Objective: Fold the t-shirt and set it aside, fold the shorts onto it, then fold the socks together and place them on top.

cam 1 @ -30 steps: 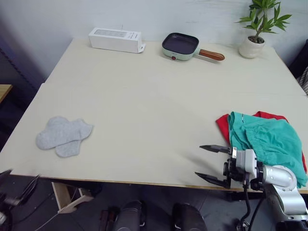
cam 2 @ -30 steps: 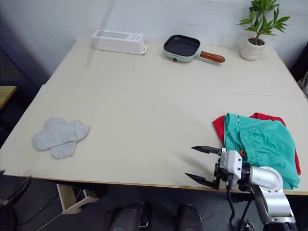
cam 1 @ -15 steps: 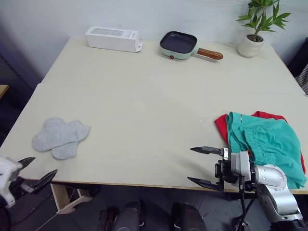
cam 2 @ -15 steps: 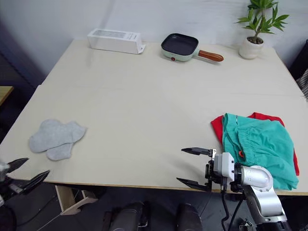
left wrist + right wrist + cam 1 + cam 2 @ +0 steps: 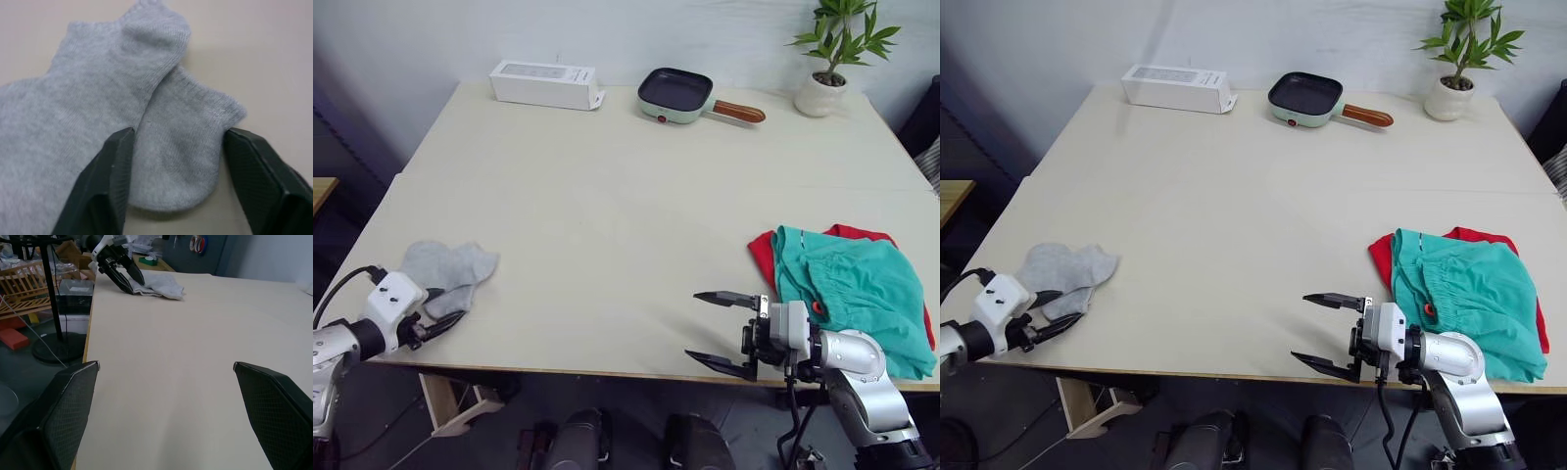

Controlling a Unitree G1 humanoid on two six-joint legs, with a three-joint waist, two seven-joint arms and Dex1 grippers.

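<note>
The light grey socks [image 5: 445,266] lie overlapping near the table's front left edge. My left gripper [image 5: 435,313] is half open at the table edge, and in the left wrist view its fingers [image 5: 105,186] straddle the rounded end of one sock [image 5: 181,161] and are closing on it. The teal-green shorts [image 5: 857,294] lie on the red t-shirt [image 5: 762,253] at the front right, with only red edges showing. My right gripper [image 5: 693,325] hangs open over the front edge, left of that pile, holding nothing.
Along the back of the cream table [image 5: 607,196] stand a white box [image 5: 546,83], a green pan with a wooden handle [image 5: 680,93] and a potted plant [image 5: 827,59]. The right wrist view shows a stand and crates [image 5: 44,293] beyond the table's left end.
My left arm has moved over to the socks and come down a little, fingers now around one sock's end. The right gripper has drifted slightly left, still open.
</note>
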